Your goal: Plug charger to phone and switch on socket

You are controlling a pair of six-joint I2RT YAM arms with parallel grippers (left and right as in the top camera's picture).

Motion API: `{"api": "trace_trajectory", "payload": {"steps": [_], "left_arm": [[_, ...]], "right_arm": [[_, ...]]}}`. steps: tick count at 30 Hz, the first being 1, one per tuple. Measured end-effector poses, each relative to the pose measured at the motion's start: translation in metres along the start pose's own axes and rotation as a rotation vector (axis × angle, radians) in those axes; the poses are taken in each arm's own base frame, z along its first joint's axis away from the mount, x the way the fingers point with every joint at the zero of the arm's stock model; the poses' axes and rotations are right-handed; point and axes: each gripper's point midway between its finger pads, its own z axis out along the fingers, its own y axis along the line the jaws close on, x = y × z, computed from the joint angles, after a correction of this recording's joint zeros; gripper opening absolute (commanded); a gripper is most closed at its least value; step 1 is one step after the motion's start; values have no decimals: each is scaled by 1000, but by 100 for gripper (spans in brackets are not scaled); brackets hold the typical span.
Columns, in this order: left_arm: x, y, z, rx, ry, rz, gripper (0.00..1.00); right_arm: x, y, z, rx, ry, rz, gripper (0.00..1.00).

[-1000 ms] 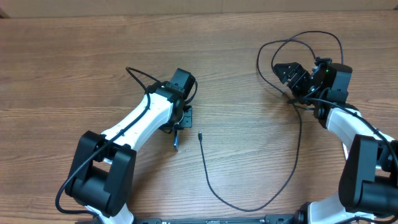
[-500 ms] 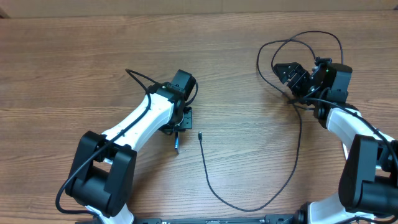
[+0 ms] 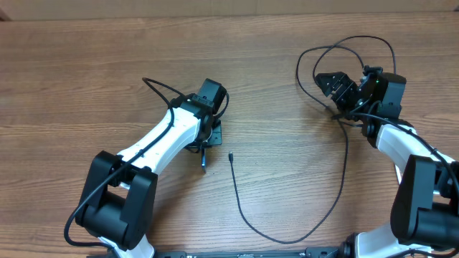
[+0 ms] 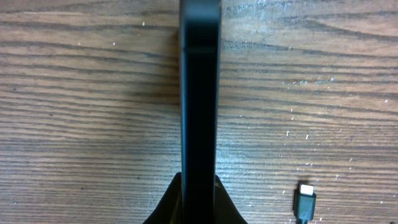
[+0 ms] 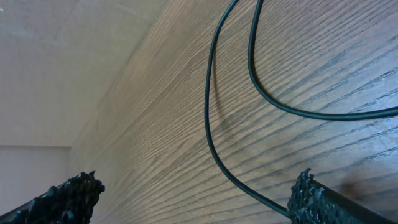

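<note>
While the left gripper [image 3: 204, 148] is pinching the phone [image 4: 199, 93] on edge in its jaws, the charger [image 4: 305, 201] tip is lying on the tabletop [image 3: 86, 86] just beside it, and the right gripper [image 3: 327, 86] is holding its jaws spread.

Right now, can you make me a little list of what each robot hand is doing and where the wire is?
left gripper: shut on the phone
phone: held on its thin edge, nothing plugged in
charger tip: lying on the table, just right of the phone, not touching it
charger cable: curves toward the front, then runs back to loops by the right gripper
right gripper: open, holding nothing
socket: not in view
table: brown wood
</note>
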Motion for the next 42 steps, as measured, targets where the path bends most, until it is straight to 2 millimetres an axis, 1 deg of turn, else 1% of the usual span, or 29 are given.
{"api": "trace_trajectory", "payload": {"steps": [1, 2, 3, 4, 5, 8, 9, 11, 14, 24, 28, 30, 33, 36, 38, 42], "left_arm": [[-1, 0, 0, 1, -2, 0, 11], [-1, 0, 0, 2, -4, 0, 25], [-2, -1, 0, 1, -9, 0, 31], [-3, 0, 0, -1, -14, 1, 32], [-5, 0, 0, -3, -20, -2, 30], [-8, 2, 0, -15, -37, -8, 17], [-9, 2, 0, -18, -41, -10, 14], [-11, 3, 0, -22, -50, -9, 13], [-13, 2, 0, -22, -60, -14, 5], [-15, 2, -1, -22, -68, -50, 4], [-20, -2, -1, 11, -80, -83, 4], [-24, -6, -1, 59, -78, -94, 4], [-34, -13, -2, 179, -68, -99, 4], [-46, -15, -9, 340, -52, -92, 4], [-51, -11, -13, 426, -42, -91, 4], [-62, 5, -27, 605, -43, -74, 4]], "right_arm": [[0, 0, 0, 0, 0, -1, 100], [0, 0, 0, 0, 0, 0, 100], [0, 0, 0, 0, 0, 0, 100], [0, 0, 0, 0, 0, 1, 100], [0, 0, 0, 0, 0, 0, 100], [0, 0, 0, 0, 0, 0, 100], [0, 0, 0, 0, 0, 0, 100], [0, 0, 0, 0, 0, -1, 100], [0, 0, 0, 0, 0, 0, 100], [0, 0, 0, 0, 0, -1, 100], [0, 0, 0, 0, 0, 0, 100], [0, 0, 0, 0, 0, 0, 100], [0, 0, 0, 0, 0, 0, 100], [0, 0, 0, 0, 0, 0, 100], [0, 0, 0, 0, 0, 0, 100], [0, 0, 0, 0, 0, 0, 100]]}}
